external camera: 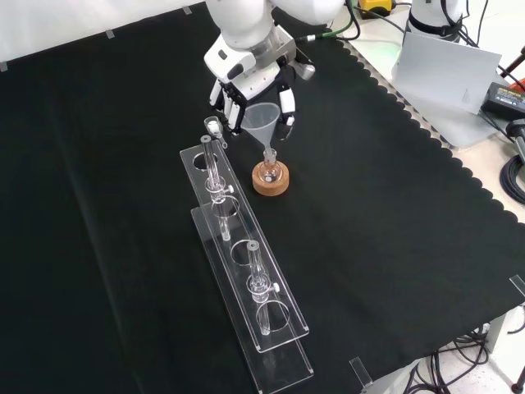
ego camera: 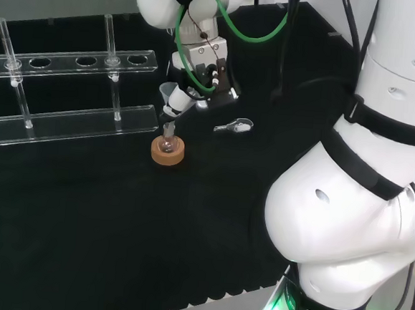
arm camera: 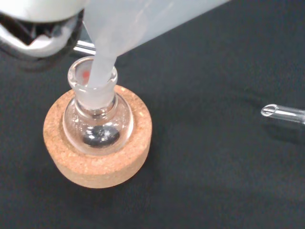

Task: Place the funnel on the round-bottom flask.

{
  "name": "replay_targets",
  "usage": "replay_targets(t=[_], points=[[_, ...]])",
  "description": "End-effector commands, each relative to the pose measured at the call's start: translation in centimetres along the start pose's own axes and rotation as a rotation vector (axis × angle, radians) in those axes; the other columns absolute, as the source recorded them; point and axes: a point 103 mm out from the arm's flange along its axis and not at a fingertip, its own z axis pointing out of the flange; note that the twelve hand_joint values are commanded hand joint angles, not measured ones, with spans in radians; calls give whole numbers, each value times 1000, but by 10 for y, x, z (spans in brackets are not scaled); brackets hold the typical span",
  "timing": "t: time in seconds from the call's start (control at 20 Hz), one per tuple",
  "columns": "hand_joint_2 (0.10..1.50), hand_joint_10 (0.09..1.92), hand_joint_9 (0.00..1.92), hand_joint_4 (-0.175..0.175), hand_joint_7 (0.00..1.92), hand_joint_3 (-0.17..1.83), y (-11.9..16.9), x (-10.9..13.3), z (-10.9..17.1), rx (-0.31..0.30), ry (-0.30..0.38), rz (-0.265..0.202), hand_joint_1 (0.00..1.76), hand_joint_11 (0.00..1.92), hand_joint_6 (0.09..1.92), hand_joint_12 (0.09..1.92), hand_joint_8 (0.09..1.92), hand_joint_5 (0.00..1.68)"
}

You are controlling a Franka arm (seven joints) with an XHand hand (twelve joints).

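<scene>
A small round-bottom flask (external camera: 268,171) stands upright in a cork ring (external camera: 271,184) on the black cloth. The white translucent funnel (external camera: 261,121) hangs over it, slightly tilted, and its stem (arm camera: 102,67) reaches into the flask's neck. The hand (external camera: 246,78) is curled round the funnel's cone from behind and above. In the head view the funnel (ego camera: 170,95) sits to the left of the hand (ego camera: 203,76), above the flask (ego camera: 167,143) and the cork ring (ego camera: 167,154). The wrist view shows the flask (arm camera: 97,121) close up in its cork ring (arm camera: 95,164), with something dark at its bottom.
A clear test tube rack (external camera: 246,271) with two tubes lies just left of the flask in the front view; in the head view the rack (ego camera: 69,87) lies farther off on the left. A small clear glass piece (ego camera: 235,126) lies right of the flask there.
</scene>
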Motion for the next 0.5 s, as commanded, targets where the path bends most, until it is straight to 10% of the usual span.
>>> replay_targets(t=[0.05,0.5], points=[[736,323,1345,175,1524,518,4,8,11,9,15,0,1103,674,657,1209,340,1241],[734,321,1345,175,1525,523,6,17,22,21,2,-3,1103,671,663,1211,337,1239]])
